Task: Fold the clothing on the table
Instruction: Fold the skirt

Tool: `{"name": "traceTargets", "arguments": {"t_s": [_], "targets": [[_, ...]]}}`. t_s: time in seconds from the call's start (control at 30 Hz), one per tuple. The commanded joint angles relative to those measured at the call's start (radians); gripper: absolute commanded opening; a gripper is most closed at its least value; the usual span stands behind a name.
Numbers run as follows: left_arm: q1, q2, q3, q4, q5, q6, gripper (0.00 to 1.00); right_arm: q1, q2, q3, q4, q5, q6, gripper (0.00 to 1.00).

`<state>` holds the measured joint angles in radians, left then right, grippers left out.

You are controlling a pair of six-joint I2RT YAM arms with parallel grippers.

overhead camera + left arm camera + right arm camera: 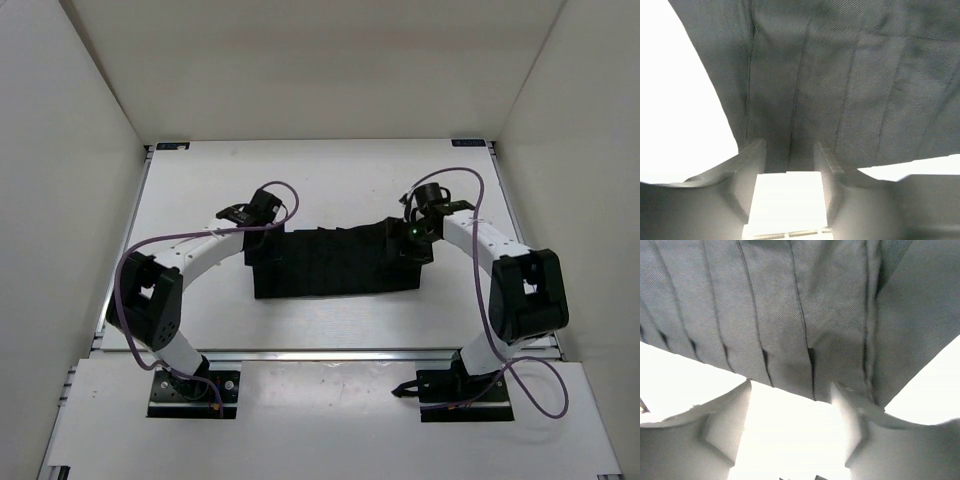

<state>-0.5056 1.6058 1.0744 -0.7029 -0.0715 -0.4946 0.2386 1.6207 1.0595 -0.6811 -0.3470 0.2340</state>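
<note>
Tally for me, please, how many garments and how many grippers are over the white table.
Black garment: 1
Grippers: 2, the left gripper and the right gripper, both with fingers apart at the garment's edge
Total: 3

Bright light, overexposed wrist views
</note>
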Motion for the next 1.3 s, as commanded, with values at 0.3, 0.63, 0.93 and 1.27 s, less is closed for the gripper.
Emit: {"name": "traceTargets", "arguments": {"t_s": [0.3,0.63,0.93,1.27], "targets": [[0.076,-0.078,-0.045,0.026,-0.067,0.048,0.80,-0.105,-0.015,0.043,-0.049,0.193,-0.053,0.90],[0.111,-0.063,-0.136,0.117,-0.022,0.025,0.64,-0.111,0.048,-0.020,0.018,0.187,-0.081,0.71],[0.102,-0.052,-0.172,0.152,0.006,0.013,0.60,-0.093,0.102,-0.033,0.037,0.203,-0.100,0.59],[0.070,-0.018,-0.176,0.167,0.009,0.011,0.42,-0.120,0.169,-0.016,0.054,0.181,-0.088,0.03]]}}
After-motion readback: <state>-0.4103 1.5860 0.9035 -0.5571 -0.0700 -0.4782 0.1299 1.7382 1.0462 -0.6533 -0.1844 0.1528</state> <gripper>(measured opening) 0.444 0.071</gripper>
